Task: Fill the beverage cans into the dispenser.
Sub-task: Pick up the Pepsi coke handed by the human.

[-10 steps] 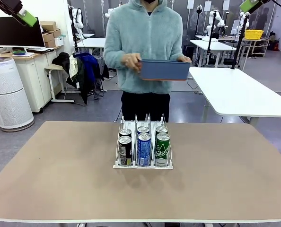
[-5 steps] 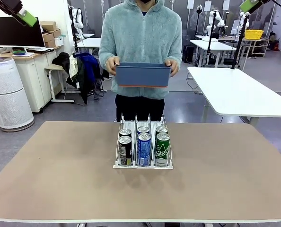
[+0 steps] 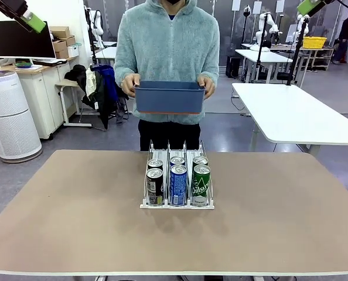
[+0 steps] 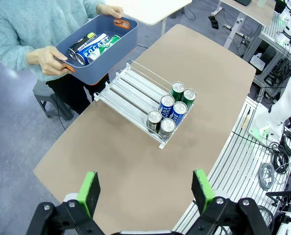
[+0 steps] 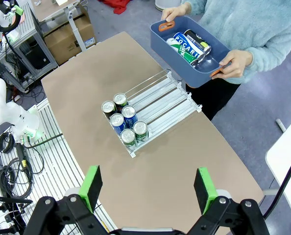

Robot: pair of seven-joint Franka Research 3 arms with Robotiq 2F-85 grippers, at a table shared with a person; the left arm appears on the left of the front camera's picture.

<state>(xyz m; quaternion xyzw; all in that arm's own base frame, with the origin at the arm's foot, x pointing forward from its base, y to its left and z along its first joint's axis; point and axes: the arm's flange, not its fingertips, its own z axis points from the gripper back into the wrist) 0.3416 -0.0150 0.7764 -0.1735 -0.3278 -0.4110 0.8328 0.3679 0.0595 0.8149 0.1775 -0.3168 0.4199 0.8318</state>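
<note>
bin of cans held past the rack's far end, both arms high and empty

the dispenser (image 3: 176,153), a small white-and-clear three-lane rack with thin upright dividers, sits mid-way on the tan table (image 3: 74,216). its lanes run from the person's side toward the robot's. six slim beverage cans (image 3: 178,181) stand upright at the robot-side end, two to a lane: dark on the robot's left, blue in the middle, green on the right. the far stretch of each lane (image 4: 131,90) is bare.

more cans (image 4: 94,45) lie on their sides in a dark blue rectangular plastic bin (image 3: 169,99). the person holds it level in the air, off the table, one hand (image 3: 130,85) at one short end and the other hand (image 3: 208,86) at the opposite end. the bin's long side runs across the lanes, just beyond the rack's far end and about centred on it.

the left gripper (image 4: 146,191) hangs well above the table, fingers spread wide, nothing between them. the right gripper (image 5: 148,188) is the same: spread and empty, high up.

judgement: the loose cans lie across the whole rack from both arms, and neither arm looks clearly nearer. feeding a lane would mean turning a can so it stands upright.
</note>
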